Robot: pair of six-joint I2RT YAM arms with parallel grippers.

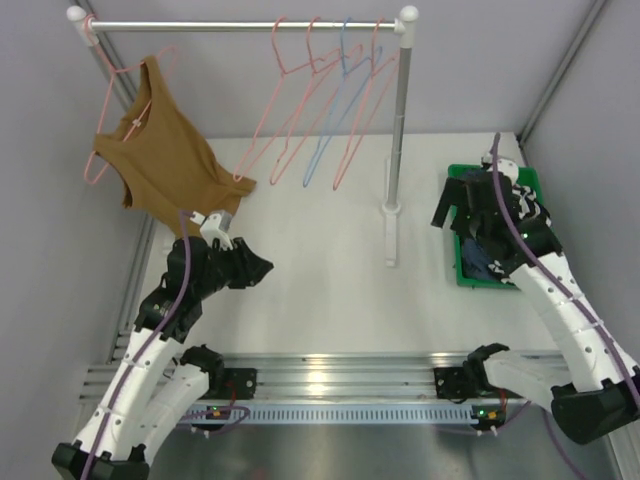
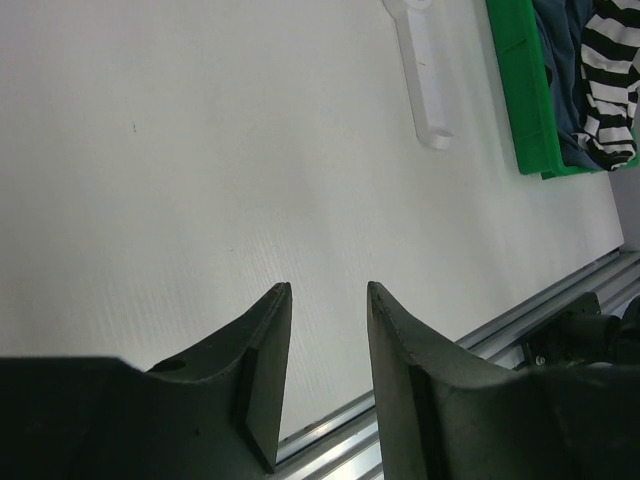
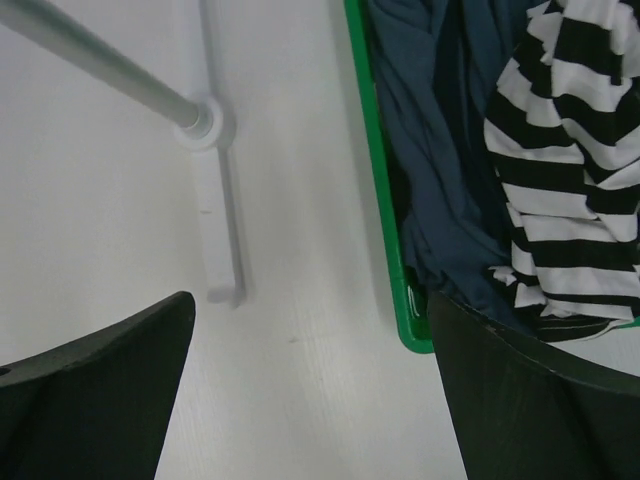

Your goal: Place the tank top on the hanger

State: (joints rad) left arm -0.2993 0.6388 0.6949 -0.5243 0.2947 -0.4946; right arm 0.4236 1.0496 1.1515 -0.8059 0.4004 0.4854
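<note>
While right gripper (image 3: 310,300) gapes wide | tank top (image 3: 565,190) well below its fingers, not touching

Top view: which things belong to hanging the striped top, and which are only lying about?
For the job: striped tank top, in the green bin; pink hangers on the rail.
Lying about: brown top, blue hanger, dark blue garment.

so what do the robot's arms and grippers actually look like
The left arm and right arm are both made of white segmented links with black joints and black bases. A thin purple cable runs along each. The left gripper and right gripper are matte black, each with two broad wedge-shaped fingers tapering to a blunt tip. No markings show.
</note>
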